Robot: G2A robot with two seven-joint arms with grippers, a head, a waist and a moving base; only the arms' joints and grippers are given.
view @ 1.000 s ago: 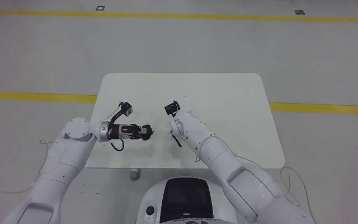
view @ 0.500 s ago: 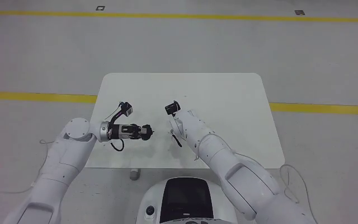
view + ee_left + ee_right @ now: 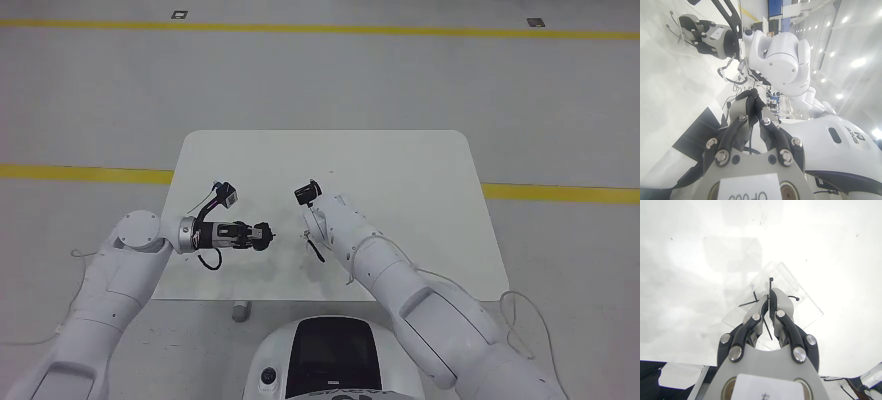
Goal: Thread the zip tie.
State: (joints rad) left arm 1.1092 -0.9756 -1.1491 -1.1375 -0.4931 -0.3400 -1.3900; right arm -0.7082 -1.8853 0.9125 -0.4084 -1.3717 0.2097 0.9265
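Fingers (image 3: 773, 302) of the right gripper (image 3: 769, 298) pinch the zip tie (image 3: 771, 280), head jutting beyond them, likely for threading; fingers of the left gripper (image 3: 752, 97) clamp a black strand (image 3: 751, 132).

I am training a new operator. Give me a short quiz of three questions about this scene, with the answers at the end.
1. True or false: the right gripper is shut on a black zip tie.
2. What lies on the table under the right gripper?
A) a clear tray holding loose zip ties
B) a metal bowl
C) a cardboard box
3. Fill in the missing word: the left gripper is ____ on a thin black strip.

Key: 1 true; 2 A; 3 shut.
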